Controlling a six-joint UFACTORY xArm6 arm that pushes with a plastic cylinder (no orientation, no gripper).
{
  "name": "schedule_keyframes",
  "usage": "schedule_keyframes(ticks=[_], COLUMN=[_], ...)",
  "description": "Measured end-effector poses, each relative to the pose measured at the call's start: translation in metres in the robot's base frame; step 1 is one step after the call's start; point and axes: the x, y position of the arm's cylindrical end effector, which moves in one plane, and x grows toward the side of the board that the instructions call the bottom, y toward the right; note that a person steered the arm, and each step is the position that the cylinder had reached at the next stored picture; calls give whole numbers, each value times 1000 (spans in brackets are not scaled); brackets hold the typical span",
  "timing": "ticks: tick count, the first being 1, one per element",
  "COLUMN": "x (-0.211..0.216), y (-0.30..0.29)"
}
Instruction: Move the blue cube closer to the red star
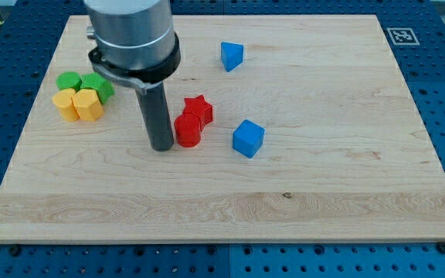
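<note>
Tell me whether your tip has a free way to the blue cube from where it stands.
Probably not straight across: my tip sits at the view's left of the red cylinder, with the red star just behind it, both between me and the blue cube. I would likely circle round.

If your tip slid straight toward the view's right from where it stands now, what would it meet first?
My tip would almost at once meet the red cylinder, which sits right beside it. The blue cube lies farther along, though depth is hard to judge.

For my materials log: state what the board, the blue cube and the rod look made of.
Board: pale wood, matte, visible grain lines. Blue cube: probably painted wood or plastic, smooth even colour; unclear which. Rod, ending at my tip left of the red cylinder: dark, smooth, likely metal or plastic.
</note>
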Motion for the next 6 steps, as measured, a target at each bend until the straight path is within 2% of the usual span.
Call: schedule_keyframes(ticks=[1, 3, 4, 5, 6], x=[23, 23, 27, 23, 4], y=[24, 133, 163, 175, 160])
